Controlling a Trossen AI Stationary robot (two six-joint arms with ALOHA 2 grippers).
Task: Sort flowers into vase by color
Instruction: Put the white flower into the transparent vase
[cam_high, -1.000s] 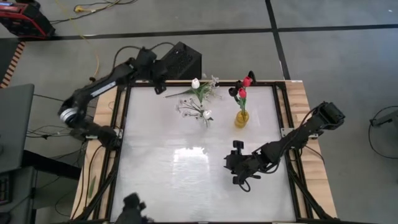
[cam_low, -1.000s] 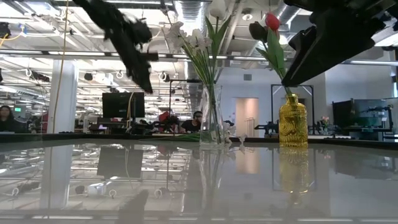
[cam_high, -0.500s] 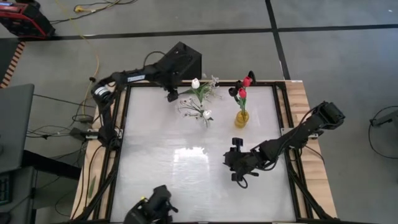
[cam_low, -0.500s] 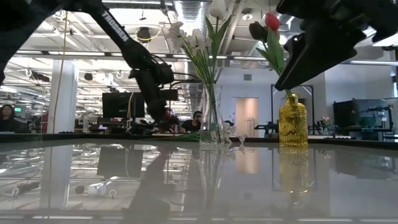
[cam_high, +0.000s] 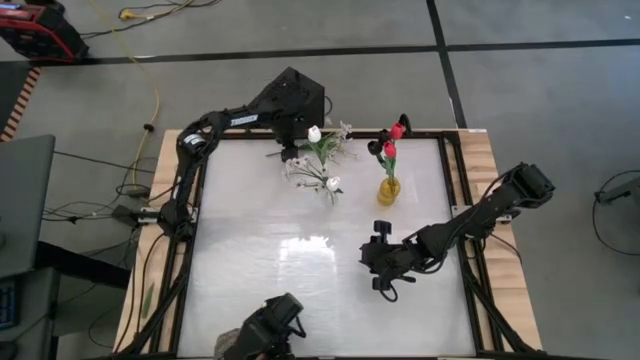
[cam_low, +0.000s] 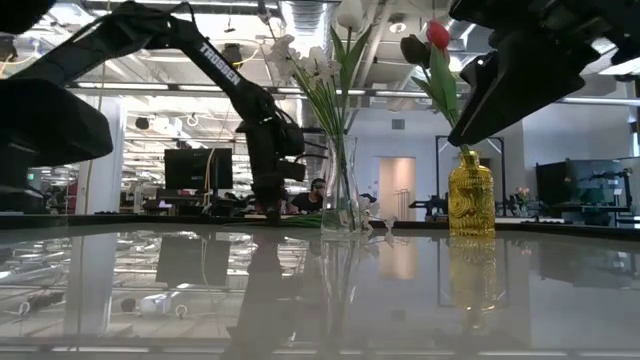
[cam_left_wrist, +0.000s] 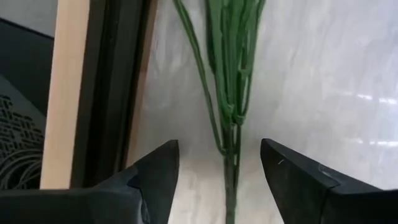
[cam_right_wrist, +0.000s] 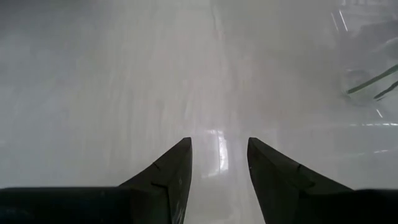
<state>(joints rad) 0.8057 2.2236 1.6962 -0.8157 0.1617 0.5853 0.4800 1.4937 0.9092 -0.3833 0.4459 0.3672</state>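
The left gripper (cam_high: 290, 155) hangs at the table's (cam_high: 300, 290) far edge, fingers spread wide on either side of the green stems of loose flowers (cam_left_wrist: 229, 93) lying there, apparently not touching them; white blooms (cam_high: 322, 160) fill a clear vase (cam_low: 340, 190), red tulips and a dark bloom (cam_high: 390, 140) a yellow vase (cam_high: 388, 190); the right gripper (cam_high: 378, 262) waits mid-table, fingers apart, empty.

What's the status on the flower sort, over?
Left gripper open, straddling green stems lying on the table. Right gripper open, empty, mid-table. Nothing blocking.
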